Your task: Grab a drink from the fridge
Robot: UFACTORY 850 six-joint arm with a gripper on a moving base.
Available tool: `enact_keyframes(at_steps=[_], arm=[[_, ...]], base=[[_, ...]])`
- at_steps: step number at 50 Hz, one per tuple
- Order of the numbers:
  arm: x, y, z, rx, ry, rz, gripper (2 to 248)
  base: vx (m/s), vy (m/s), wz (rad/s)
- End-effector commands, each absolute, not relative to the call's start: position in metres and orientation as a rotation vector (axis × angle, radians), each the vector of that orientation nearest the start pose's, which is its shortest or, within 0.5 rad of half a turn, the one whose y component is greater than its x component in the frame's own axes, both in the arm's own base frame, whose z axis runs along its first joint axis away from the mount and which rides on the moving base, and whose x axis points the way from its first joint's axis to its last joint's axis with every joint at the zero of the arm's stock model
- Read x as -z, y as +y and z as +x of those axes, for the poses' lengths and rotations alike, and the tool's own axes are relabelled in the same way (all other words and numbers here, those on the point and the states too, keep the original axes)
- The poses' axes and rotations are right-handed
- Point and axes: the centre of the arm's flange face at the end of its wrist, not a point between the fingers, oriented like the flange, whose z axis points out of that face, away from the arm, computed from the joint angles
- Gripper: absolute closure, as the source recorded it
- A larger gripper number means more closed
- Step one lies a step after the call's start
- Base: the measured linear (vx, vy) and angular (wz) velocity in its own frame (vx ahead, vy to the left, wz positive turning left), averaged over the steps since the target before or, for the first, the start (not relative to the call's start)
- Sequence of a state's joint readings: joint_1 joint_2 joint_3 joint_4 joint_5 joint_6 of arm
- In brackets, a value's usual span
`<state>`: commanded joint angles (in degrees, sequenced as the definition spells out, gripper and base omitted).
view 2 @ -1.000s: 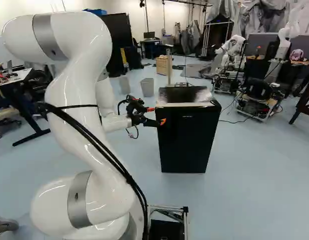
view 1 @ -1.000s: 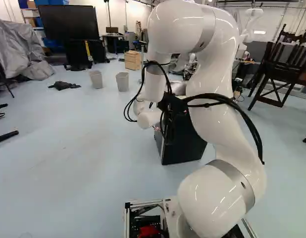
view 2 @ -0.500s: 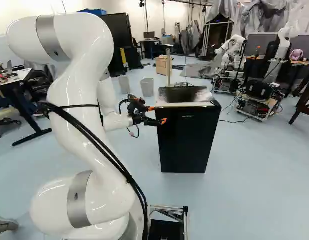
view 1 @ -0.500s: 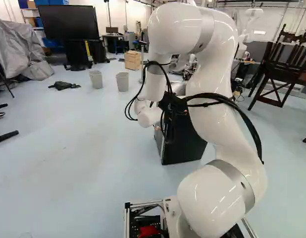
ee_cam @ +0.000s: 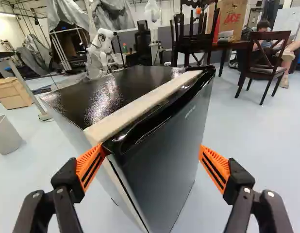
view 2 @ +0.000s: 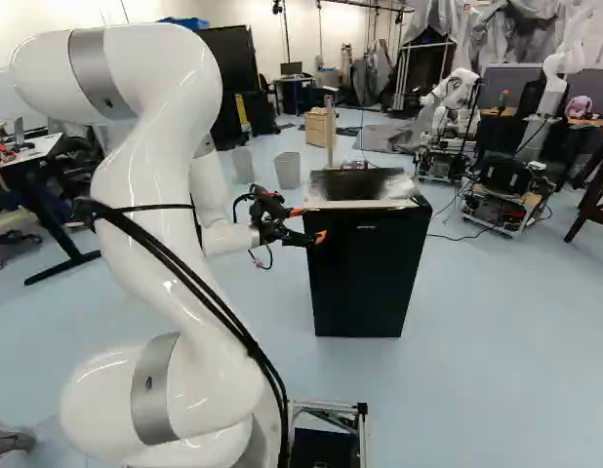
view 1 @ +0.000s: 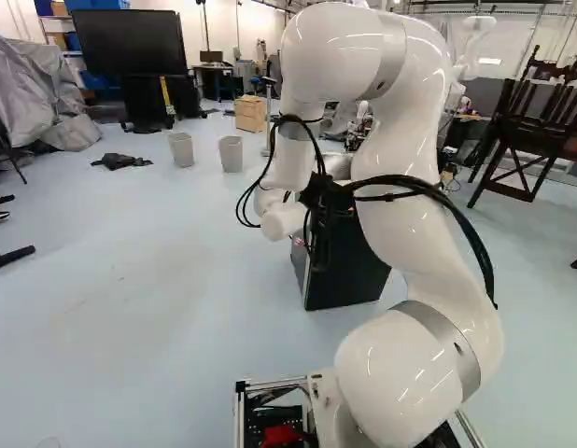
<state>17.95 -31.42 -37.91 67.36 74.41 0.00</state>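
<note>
Drink out of sight, likely inside fridge (view 2: 365, 273), right of centre in right base view; door (ee_cam: 162, 170) looks closed; claw (ee_cam: 150, 158) spread, one orange pad (ee_cam: 90, 165) by door's edge; approach nearly done; opening, finding, grabbing drink all left.

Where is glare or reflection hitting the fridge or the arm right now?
Wrist view: a speckled bright reflection on the black fridge top, only a soft grey sheen on the door; right base view: pale glare across part of that top, the door nearly black; left base view: small white highlights on the arm.
</note>
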Motion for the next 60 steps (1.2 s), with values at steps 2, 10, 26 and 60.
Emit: enact_keyframes(at_steps=[2, 10, 26, 60], arm=[[-0.270, 0.058, 0.437, 2.139, 1.306, -2.570, 3], [-0.271, 0.056, 0.426, 2.132, 1.296, -2.588, 3], [-0.273, 0.051, 0.403, 2.117, 1.275, -2.625, 3], [-0.274, 0.057, 0.385, 2.106, 1.219, -2.651, 3]], base=[[0.000, 0.000, 0.000], [0.000, 0.000, 0.000], [0.000, -0.001, -0.005], [0.000, 0.000, 0.000]])
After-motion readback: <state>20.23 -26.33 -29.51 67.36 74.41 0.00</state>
